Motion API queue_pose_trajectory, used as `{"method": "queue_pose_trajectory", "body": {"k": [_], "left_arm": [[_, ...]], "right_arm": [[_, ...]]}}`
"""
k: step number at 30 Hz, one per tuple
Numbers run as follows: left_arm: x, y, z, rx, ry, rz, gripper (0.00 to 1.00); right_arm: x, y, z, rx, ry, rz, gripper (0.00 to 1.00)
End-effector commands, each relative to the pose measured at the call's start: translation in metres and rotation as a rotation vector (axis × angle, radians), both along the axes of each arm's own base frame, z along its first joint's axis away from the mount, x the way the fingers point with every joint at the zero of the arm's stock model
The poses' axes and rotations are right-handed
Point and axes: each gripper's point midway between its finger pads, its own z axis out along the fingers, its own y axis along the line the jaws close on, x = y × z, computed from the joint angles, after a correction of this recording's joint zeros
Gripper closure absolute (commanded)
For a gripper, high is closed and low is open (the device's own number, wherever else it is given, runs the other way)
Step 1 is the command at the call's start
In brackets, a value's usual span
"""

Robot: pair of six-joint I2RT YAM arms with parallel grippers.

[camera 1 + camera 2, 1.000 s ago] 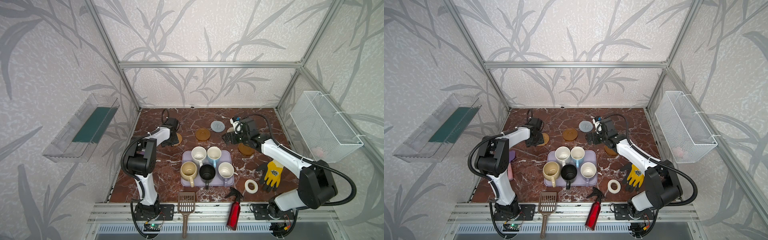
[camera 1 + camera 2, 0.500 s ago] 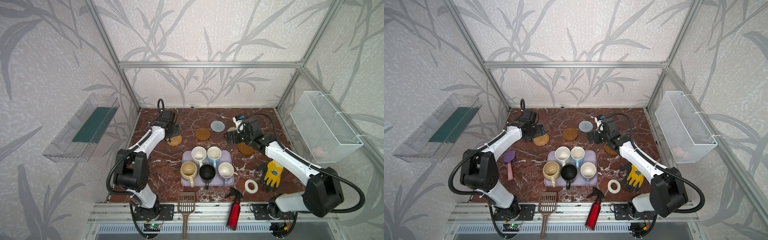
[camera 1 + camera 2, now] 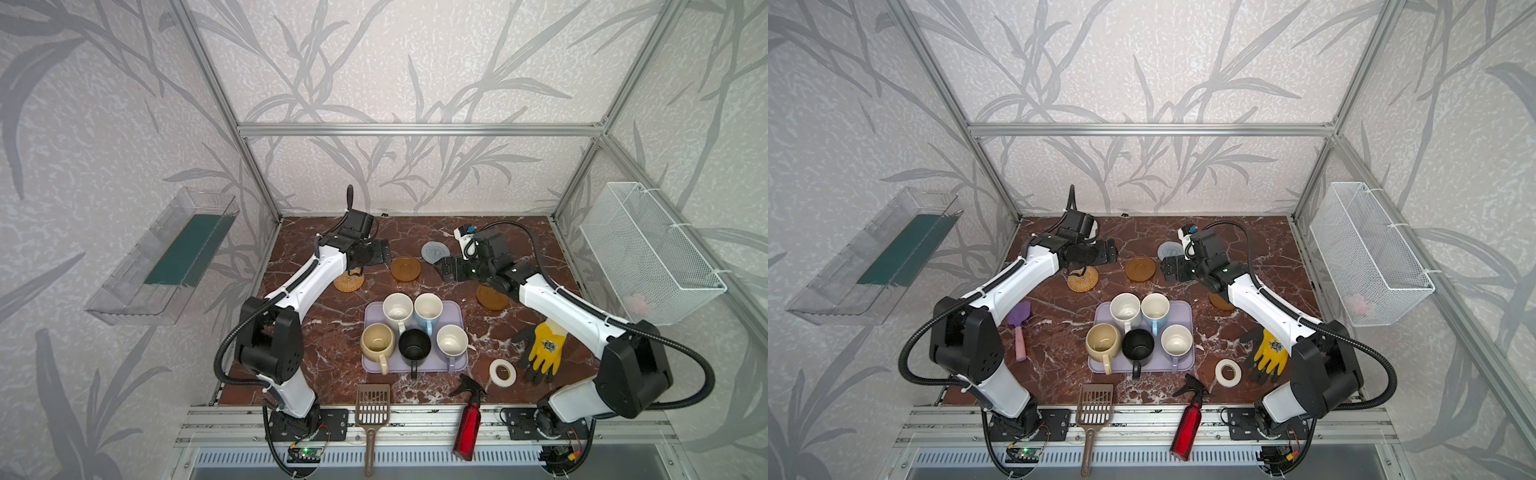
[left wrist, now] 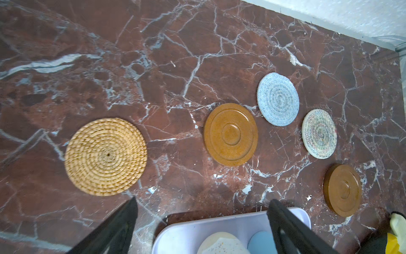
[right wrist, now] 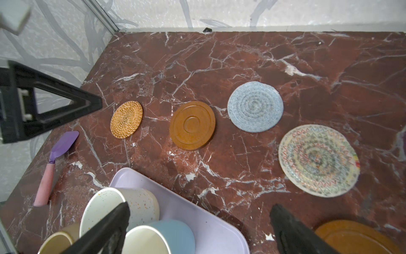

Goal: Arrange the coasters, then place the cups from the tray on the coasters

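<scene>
In a top view, the left gripper (image 3: pixel 379 253) hangs with its jaws spread and empty over the far left of the red marble tabletop (image 3: pixel 316 332), just beyond the orange-tan woven coaster (image 3: pixel 349 282), which lies flat and free. To the right an arc of discs crosses the far half of the table. First comes an amber saucer-like coaster (image 3: pixel 405 269), then a grey-blue woven coaster (image 3: pixel 435 252), then a cream spiral coaster (image 4: pixel 319 134). The cream one shows to both wrist cameras but cannot be made out in either top view, where the right gripper (image 3: pixel 448 269) hangs over that spot, also wide open and holding nothing. A second amber coaster (image 3: pixel 492 297) closes the arc on the right, nearer the front. None of the five overlaps another. At centre, nearer than the arc, the lavender tray (image 3: pixel 456 309) carries every cup, packed close: white speckled cup (image 3: pixel 397 307) and light blue cup (image 3: pixel 428 307) on the far side, cream-yellow cup (image 3: pixel 377 338), black cup (image 3: pixel 414 344) and lavender cup (image 3: pixel 452 340) on the near side. The coasters are still being arranged and the cup transfers have not begun. The next move likely calls for a gripper to go on arranging the coasters.
</scene>
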Motion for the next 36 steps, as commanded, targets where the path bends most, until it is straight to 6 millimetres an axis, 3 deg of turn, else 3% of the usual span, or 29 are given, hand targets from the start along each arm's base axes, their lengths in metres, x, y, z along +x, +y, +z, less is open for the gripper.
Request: {"method": "queue_pose_trajectory", "body": {"k": [1,6,15,21,22,36], "left_arm": [[0.005,-0.016,-0.014,-0.002,0.042,-0.024,0.13],[0.017,-0.029,-0.047,0.007,0.128,-0.026,0.30],[0.033,-0.044,-0.088,0.087,0.185,-0.057,0.35],[0.031,-0.054,-0.116,0.167,0.272,-0.113,0.33],[0.031,-0.054,-0.119,0.179,0.279,-0.116,0.33],[0.026,-0.045,-0.143,0.281,0.326,-0.095,0.40]], "right_arm": [[0.012,0.012,0.009,0.031,-0.014,0.004,0.01],[0.026,0.009,0.001,-0.001,-0.022,-0.037,0.01],[0.043,0.001,-0.026,0.004,0.024,-0.067,0.00],[0.048,-0.001,-0.028,0.005,0.021,-0.059,0.01],[0.050,-0.001,-0.041,-0.002,0.044,-0.060,0.01],[0.054,-0.011,-0.055,0.032,0.084,-0.071,0.01]]}}
